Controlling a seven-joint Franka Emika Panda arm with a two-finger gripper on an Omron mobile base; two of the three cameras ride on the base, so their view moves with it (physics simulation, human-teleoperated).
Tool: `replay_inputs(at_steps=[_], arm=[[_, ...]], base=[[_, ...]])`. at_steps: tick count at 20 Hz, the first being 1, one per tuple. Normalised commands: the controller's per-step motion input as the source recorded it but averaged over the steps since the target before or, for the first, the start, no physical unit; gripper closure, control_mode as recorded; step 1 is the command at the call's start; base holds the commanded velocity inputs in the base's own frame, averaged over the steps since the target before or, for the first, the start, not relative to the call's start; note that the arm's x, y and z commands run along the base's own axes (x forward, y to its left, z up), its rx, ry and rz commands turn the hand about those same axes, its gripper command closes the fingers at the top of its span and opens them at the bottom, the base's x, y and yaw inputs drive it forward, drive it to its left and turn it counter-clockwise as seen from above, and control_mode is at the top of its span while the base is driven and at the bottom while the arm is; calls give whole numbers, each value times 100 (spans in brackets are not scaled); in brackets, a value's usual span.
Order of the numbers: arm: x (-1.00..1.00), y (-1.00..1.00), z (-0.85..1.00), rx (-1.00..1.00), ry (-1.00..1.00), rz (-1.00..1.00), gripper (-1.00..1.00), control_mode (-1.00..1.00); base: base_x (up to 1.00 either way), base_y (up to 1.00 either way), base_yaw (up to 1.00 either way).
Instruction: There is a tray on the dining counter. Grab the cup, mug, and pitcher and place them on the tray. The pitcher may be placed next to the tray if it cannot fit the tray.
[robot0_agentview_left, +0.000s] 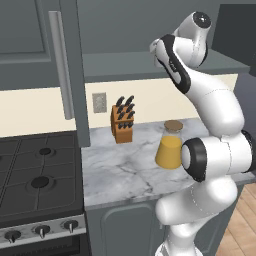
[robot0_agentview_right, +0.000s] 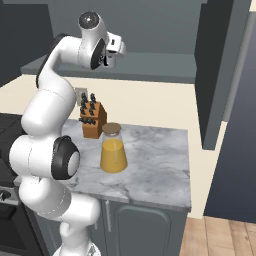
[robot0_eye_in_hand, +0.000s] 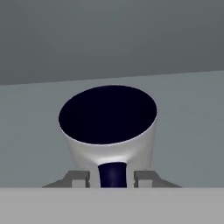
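The mug, light grey with a dark navy inside, stands on a grey shelf directly in front of the hand, its mouth tipped toward the camera. Its dark handle points back between my gripper's two fingertips, which sit close on either side with a thin gap showing. In the right base view the gripper is raised high at the shelf. The pitcher, holding orange liquid under a cork lid, stands on the short marble counter. The tray, the dining counter and the cup are out of view.
A wooden knife block stands at the back of the counter beside the pitcher. A gas stove lies to the left. A tall grey cabinet panel rises left of the counter, and another stands at its right.
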Motion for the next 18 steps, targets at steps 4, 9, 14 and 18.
replay_inputs(at_steps=[4,9,14,18], arm=[[0,0,0,0,0,0,100,-100],[0,0,0,0,0,0,100,-100],[-8,-1,11,0,-1,0,100,-100],[-43,-9,16,0,-7,0,100,-100]], base=[[0,0,0],[0,0,0],[0,0,0],[0,0,0]])
